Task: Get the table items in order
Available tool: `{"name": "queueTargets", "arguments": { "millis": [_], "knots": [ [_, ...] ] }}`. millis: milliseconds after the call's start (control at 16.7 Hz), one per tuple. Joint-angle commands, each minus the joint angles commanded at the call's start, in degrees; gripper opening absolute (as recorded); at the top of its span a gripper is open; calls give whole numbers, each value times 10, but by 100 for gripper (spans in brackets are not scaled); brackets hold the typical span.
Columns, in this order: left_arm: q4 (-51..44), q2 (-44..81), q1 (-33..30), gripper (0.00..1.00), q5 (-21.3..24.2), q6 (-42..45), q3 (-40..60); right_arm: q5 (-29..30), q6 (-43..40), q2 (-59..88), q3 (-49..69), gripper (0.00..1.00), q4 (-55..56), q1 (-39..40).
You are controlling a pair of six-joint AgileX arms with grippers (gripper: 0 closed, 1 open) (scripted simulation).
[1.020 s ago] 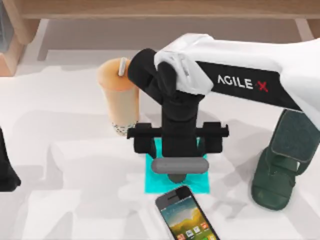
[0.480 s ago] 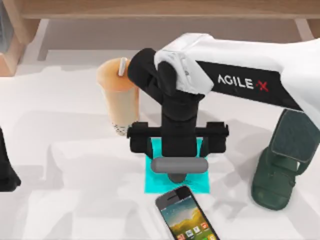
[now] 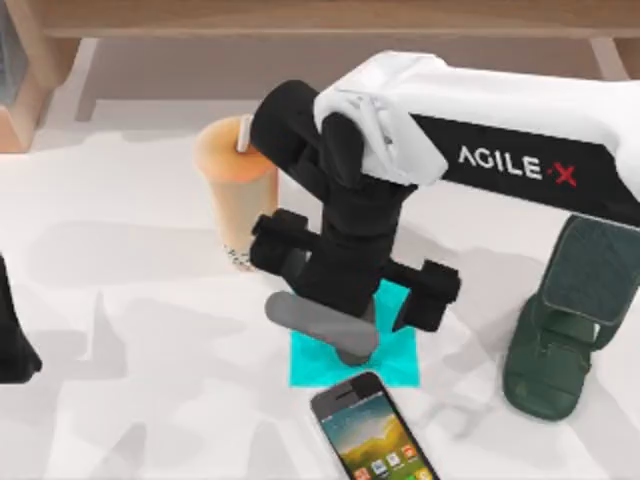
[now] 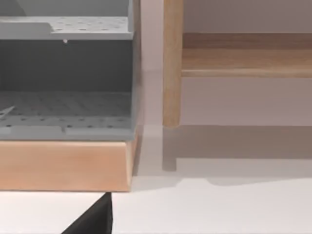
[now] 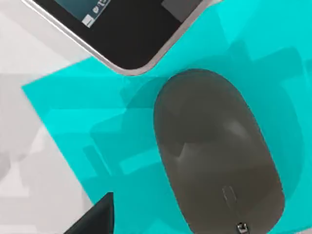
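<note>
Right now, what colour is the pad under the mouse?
Cyan. The pad shows best in the right wrist view, with the dark grey mouse lying on it.

A white worktop fills most of the top view. At upper centre-left of the frame an orange-tan bubble tea cup with a white straw stands on it. A flat cyan pad lies at lower centre, carrying a dark grey mouse. A black smartphone lies just below the pad at the bottom edge. A dark green phone stand sits at the right. A brown wooden shelf runs along the top edge.
</note>
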Motion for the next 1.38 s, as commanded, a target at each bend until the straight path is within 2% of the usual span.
{"name": "queueTargets", "arguments": {
  "millis": [300, 1020, 1380],
  "knots": [
    [0, 0, 0, 100, 0, 0, 0, 2, 275, -45, -47, 100, 6, 23],
    [0, 0, 0, 100, 0, 0, 0, 3, 1033, -149, -186, 100, 30, 84],
    [0, 0, 0, 100, 0, 0, 0, 2, 1313, -181, -237, 100, 41, 105]
  ]
}}
